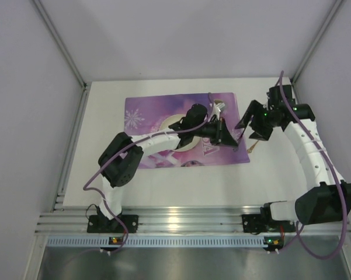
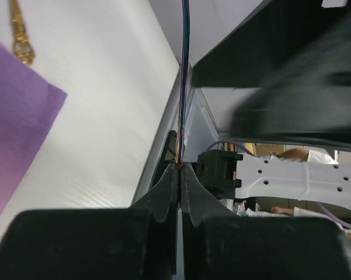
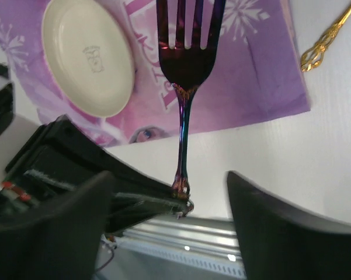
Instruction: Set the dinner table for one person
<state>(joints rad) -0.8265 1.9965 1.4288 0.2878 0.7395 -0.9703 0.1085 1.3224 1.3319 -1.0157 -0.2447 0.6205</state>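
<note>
I've got the placemat down on the white surface, cream plate on it and a gold utensil just off its edge. The iridescent fork hangs unplaced, with my left claw pinched tight on its handle tip and my right claw gaping empty around it. The right wrist view shows tines and plate; the left wrist shows only the handle edge-on.

I see pale grey panels on three sides — aluminium struts in the upper corners, a ribbed rail along the bottom.
</note>
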